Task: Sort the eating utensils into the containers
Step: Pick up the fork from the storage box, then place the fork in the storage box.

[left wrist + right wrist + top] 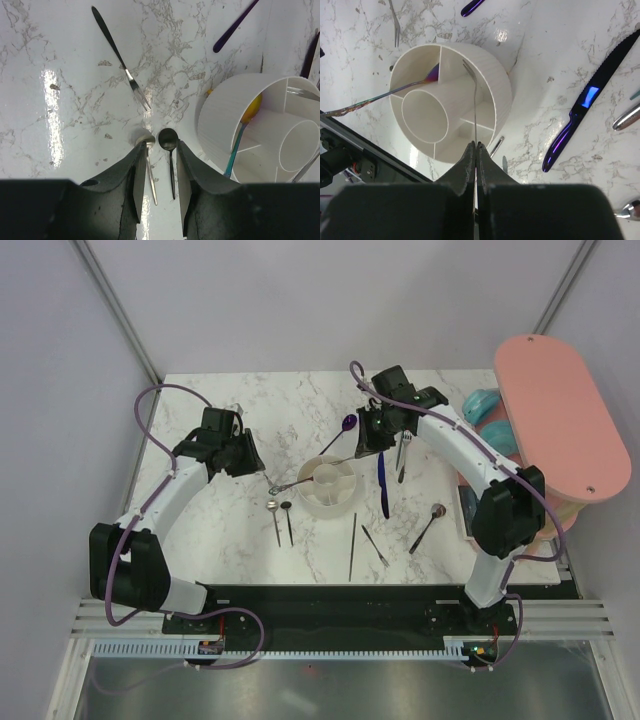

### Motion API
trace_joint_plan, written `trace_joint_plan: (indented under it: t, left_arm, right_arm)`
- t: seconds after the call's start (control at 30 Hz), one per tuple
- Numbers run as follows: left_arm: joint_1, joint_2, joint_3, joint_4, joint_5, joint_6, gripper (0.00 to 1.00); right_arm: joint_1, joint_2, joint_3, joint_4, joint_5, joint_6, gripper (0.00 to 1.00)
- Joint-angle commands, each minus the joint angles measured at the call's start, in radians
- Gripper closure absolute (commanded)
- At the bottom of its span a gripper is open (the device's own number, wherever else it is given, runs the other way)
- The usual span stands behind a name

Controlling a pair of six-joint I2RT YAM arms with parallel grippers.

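Grip check: right gripper [476, 150] pinched shut on slim silver utensil [475, 107], aimed tip-first so far end drops into a ring section of ribbed white plastic holder [497, 82] at mid-table. Left gripper [160, 160] partly open over polished silver spoon [151, 182] and matte black spoon [168, 138], parallel on glossy marble table [75, 125] just left of holder; likely lined up for next pick.
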Motion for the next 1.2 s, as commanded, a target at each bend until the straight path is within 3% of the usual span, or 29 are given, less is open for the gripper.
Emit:
trace_joint_plan:
  t: [0.0,0.4,0.97,1.17]
  left_arm:
    - [0.006,0.011,0.007,0.027,0.035,0.005,0.62]
    - [0.004,0.014,0.007,0.027,0.049,0.008,0.62]
    - [0.004,-0.001,-0.016,0.026,0.041,0.006,0.62]
    - [0.006,-0.043,-0.053,0.026,-0.011,0.012,0.62]
  right_arm:
    - [-0.008,-0.113,0.017,-0.043,0.008,-0.026,1.0]
    - [-0.016,-0.143,-0.009,-0.089,0.031,-0.053,1.0]
    - [-0.015,-0.048,-0.05,-0.089,-0.022,-0.057,1.0]
    - [-0.012,-0.006,-0.047,-0.081,-0.037,-0.045,0.89]
